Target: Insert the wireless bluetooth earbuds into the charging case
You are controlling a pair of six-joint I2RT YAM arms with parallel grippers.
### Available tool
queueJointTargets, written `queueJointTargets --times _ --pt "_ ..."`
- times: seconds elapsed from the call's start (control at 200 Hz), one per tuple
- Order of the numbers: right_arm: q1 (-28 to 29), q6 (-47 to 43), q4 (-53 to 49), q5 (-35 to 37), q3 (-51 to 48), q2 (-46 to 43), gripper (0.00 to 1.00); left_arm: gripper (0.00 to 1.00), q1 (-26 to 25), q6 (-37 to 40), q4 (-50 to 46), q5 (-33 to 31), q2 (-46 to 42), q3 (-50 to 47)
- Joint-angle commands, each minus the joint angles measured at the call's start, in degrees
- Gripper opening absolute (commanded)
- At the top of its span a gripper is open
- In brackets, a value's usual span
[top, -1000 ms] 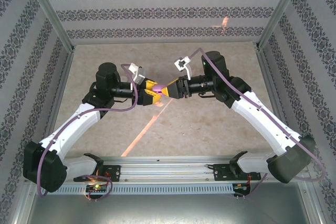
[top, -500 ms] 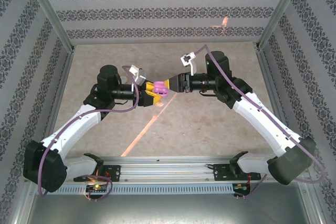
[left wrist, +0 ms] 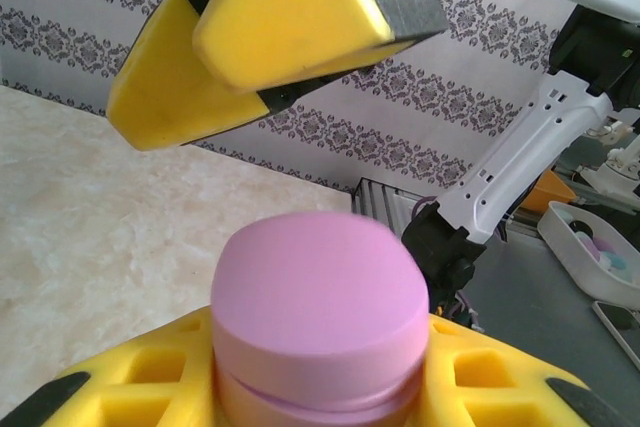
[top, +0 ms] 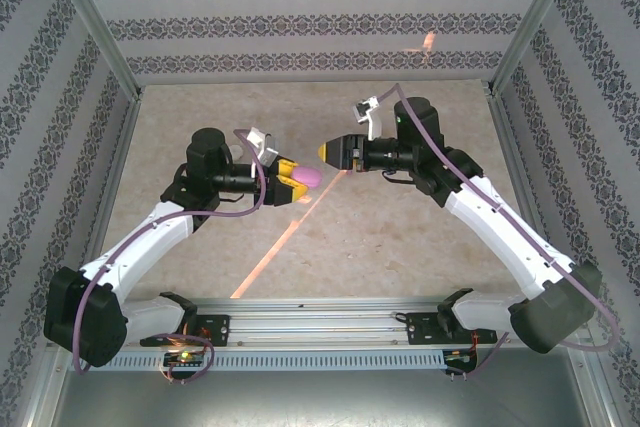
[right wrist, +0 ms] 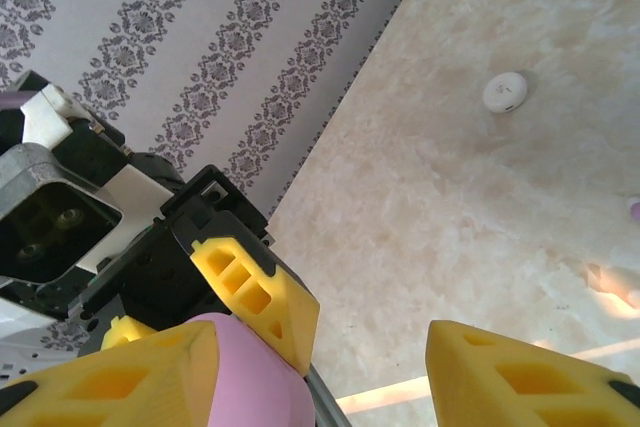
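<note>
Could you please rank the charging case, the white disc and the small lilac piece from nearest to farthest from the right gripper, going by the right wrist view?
From the right gripper:
1. Charging case: lower left, right beside one of its fingers.
2. Small lilac piece: on the table, cut off by the right edge.
3. White disc: farther out on the table, upper right.

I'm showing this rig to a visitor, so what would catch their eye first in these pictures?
First, the lilac-pink charging case, gripped above the middle of the table in the left claw. Just beside it hovers the right claw, bright yellow, its jaws apart and its tips aimed at the case. Farther off, a small white disc lies on the marbled table.
</note>
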Motion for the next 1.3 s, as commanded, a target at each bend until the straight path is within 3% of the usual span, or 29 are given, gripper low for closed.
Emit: queueJointTargets --times 0.0,0.185,0.45,0.739,0.899,1.299 --pt "-0.39 1.30 -1.26 1.26 0.86 -1.80 0.58 0.17 -0.04 -0.34 5.10 -0.09 -1.09 -1.26" --pt "0.00 0.16 -3.00 -0.03 1.92 -1.37 0.59 0.17 0.32 -3.34 8.90 -0.57 -0.26 -2.62" --pt "5.84 -16.62 -7.09 1.44 0.82 -2.31 0.66 0.16 0.45 -7.34 12.32 1.35 0.62 -2.25" --pt "8.56 -24.35 -7.15 3.03 1.33 -2.20 0.75 0.15 0.52 -9.33 12.87 2.52 0.60 -1.87" --pt "8.67 -26.81 -9.54 5.37 2.66 -0.97 0.73 0.15 0.46 -10.10 13.38 3.04 0.53 -1.65" --pt "7.86 -26.92 -8.59 7.68 4.93 0.44 0.58 0.14 0.50 -11.08 13.93 4.02 0.32 -1.44"
